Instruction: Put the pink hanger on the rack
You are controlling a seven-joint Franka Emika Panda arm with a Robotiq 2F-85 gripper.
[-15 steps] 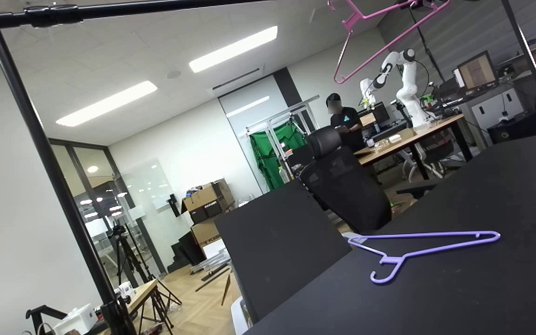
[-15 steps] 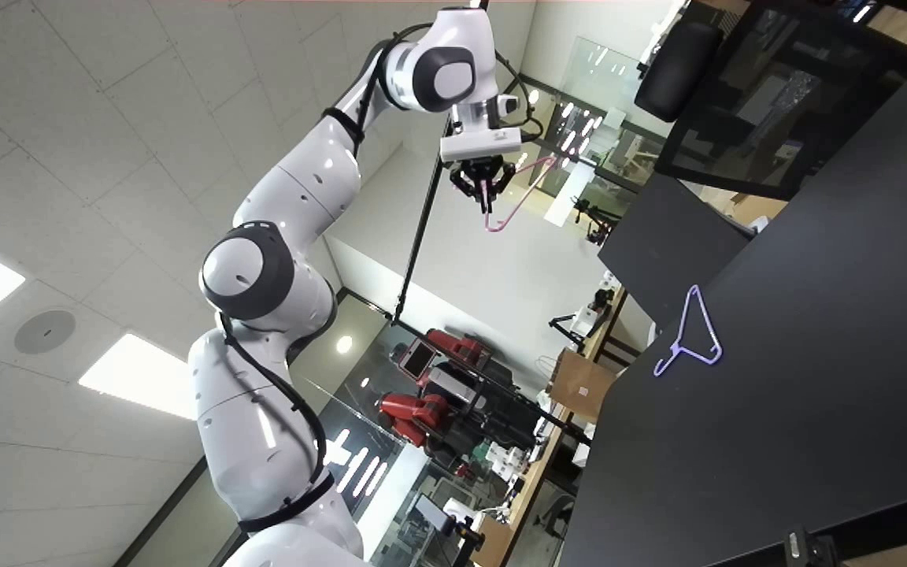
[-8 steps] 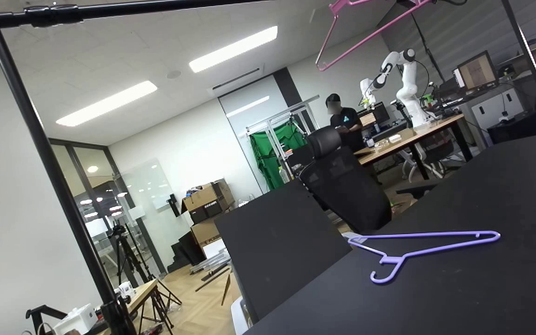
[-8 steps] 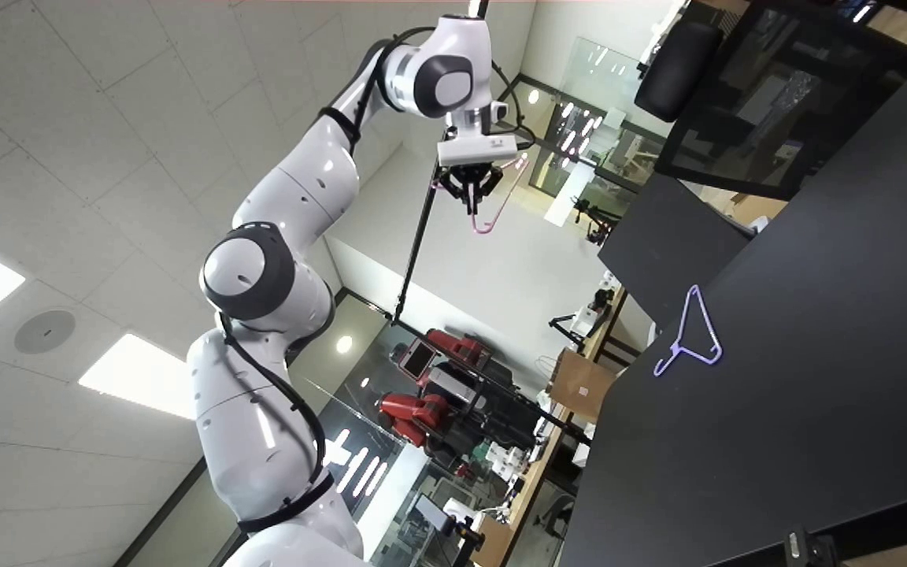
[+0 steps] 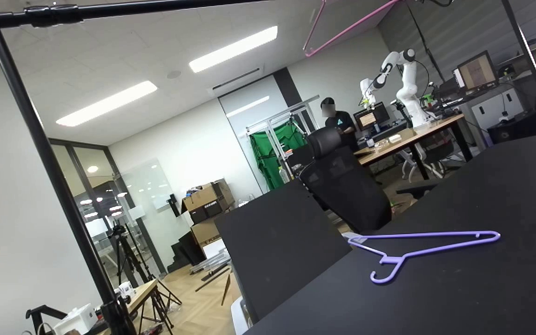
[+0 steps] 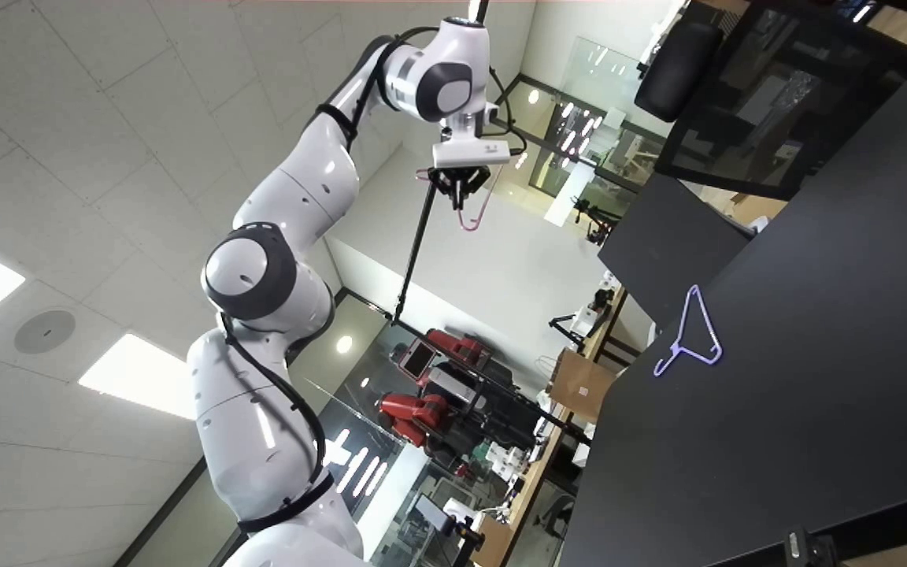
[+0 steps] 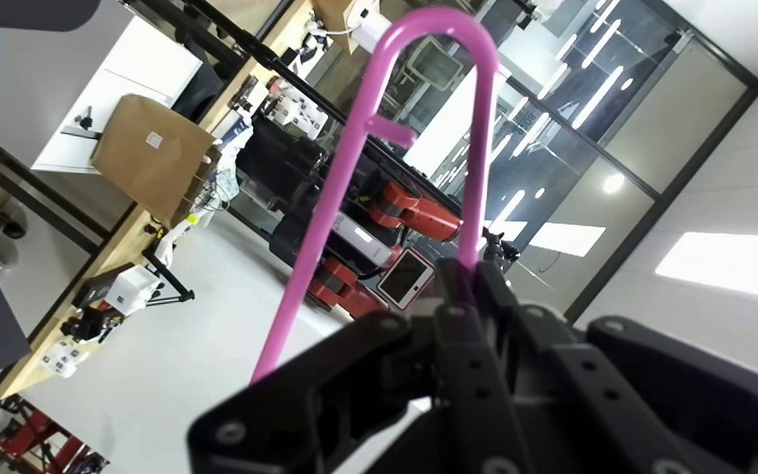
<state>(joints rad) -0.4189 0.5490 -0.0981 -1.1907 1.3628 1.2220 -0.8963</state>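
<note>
The pink hanger (image 7: 320, 224) had just climbed: over the last second, in an exterior view, its lower corner crept toward half past ten and its neck slipped out past the top edge. It hung at about one o'clock there, while the rack (image 5: 46, 153) reached in from eleven. I saw the gripper (image 6: 457, 203) drift toward nine o'clock, clenched on one limb of the hanger near a rounded corner. What looked like the hook poked out between nine and ten o'clock of it, seeming to cross the line of the top bar; whether they touched I couldn't tell. To me that read as the approach, with nothing hung yet: the hook had to clear the bar before coming down over it, and a hold so near one end could let it swing. The purple hanger (image 5: 391, 259) lay on the black table (image 5: 435, 298) toward four o'clock, and the chair (image 5: 342, 190) stood just past three, neither likely to get in the way.
</note>
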